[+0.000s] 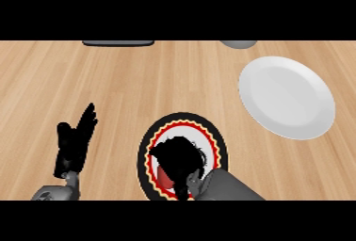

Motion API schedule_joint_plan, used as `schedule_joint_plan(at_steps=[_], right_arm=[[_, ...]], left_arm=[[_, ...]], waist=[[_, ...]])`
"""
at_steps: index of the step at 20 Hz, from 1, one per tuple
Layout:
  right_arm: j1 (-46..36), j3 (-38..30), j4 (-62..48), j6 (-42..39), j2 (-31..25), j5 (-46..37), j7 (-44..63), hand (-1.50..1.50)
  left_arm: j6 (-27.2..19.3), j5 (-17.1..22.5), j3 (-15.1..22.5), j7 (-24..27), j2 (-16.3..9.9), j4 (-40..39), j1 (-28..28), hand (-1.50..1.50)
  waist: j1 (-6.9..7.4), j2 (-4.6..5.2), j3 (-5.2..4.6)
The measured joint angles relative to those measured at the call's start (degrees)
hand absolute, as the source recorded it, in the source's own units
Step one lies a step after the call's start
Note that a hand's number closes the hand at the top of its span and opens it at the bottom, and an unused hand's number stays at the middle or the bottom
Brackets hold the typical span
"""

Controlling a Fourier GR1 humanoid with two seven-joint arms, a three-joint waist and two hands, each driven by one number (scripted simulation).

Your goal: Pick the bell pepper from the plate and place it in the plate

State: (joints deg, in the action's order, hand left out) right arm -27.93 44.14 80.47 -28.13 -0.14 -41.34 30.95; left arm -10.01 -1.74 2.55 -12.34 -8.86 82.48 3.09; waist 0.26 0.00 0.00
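A patterned plate with a black rim, yellow zigzag and red ring lies at the lower middle of the counter. My right hand is over its centre, fingers curled down. A patch of red, the bell pepper, shows just under the hand; most of it is hidden. A plain white plate lies to the upper right, with nothing on it. My left hand rests at the lower left, fingers straight and pointing up, holding nothing.
A dark flat object sits at the counter's far edge, upper left. A grey rounded object shows at the far edge, upper middle. Bare wooden counter spreads between the plates and the far edge.
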Motion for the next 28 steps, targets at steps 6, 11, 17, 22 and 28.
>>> schedule_joint_plan(at_steps=[6,11,17,22,28], right_arm=[[-0.7,1.9,-3.6,5.1,-0.1,-3.8,-6.1,1.50],[-1.7,0.0,-4.1,7.6,-0.3,-7.8,-8.5,1.50],[-2.6,-8.4,-3.7,15.4,-2.9,-11.4,-6.3,1.50],[-5.8,-20.8,-9.1,24.2,-5.6,-11.6,-3.8,1.50],[-8.2,-27.2,-6.4,32.1,-6.9,-14.0,-1.8,1.50]], left_arm=[[0.7,-0.4,-0.2,0.4,0.4,1.0,-1.5,0.00],[0.5,-1.1,-0.5,-0.5,1.0,1.0,-0.4,0.00],[0.3,-1.6,-0.1,-0.2,1.6,1.9,-1.3,0.00],[0.5,-1.7,-0.1,0.9,1.5,1.8,-2.1,0.00],[0.5,-1.8,-0.4,0.4,1.6,1.2,-1.7,0.00]], waist=[[0.11,-0.04,0.02],[0.01,-0.03,0.01],[-0.09,0.02,0.03],[0.16,0.28,0.05],[-0.26,0.00,0.02]])
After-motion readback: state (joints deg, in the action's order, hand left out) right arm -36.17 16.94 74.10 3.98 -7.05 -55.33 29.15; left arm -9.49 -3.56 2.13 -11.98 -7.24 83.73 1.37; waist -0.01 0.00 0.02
